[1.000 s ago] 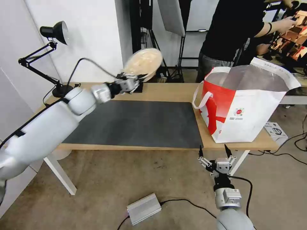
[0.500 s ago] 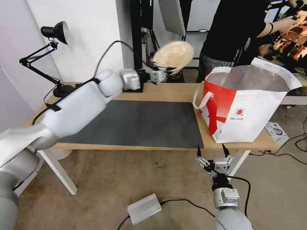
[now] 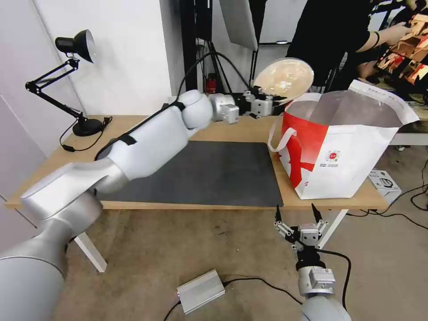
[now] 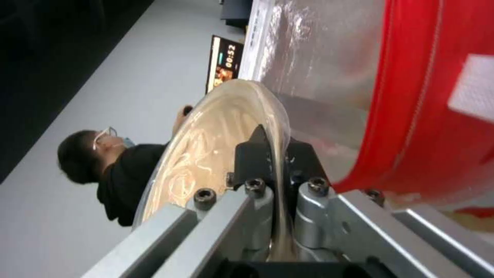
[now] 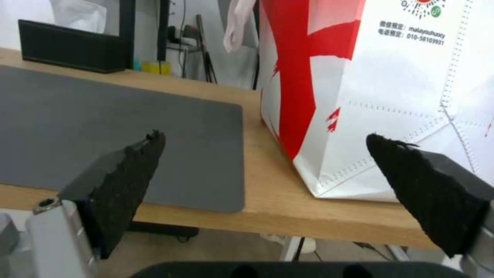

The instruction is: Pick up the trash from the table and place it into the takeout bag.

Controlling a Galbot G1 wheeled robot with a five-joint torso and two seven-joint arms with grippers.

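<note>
My left gripper (image 3: 269, 100) is shut on the rim of the beige shallow bowl (image 3: 284, 79), which stands tilted on edge in the air. The bowl hangs just above the left rim of the takeout bag (image 3: 343, 151), a red-and-white tote standing open on the table (image 3: 232, 130) at the right. In the left wrist view the black fingers (image 4: 251, 154) pinch the bowl (image 4: 211, 139) right beside the bag's red wall (image 4: 427, 96). My right gripper (image 3: 296, 213) hangs open in front of the table's front edge, facing the bag (image 5: 391, 77).
A dark grey mat (image 3: 191, 174) covers the middle of the table. A black tissue box (image 5: 72, 48) sits at the back edge and a desk lamp (image 3: 76, 44) at the far left. On the floor lie a silver box (image 3: 200, 290) and cables.
The left arm has swung the bowl to the right, from above the table's back middle to the bag's left rim. The right gripper has stayed where it was.
</note>
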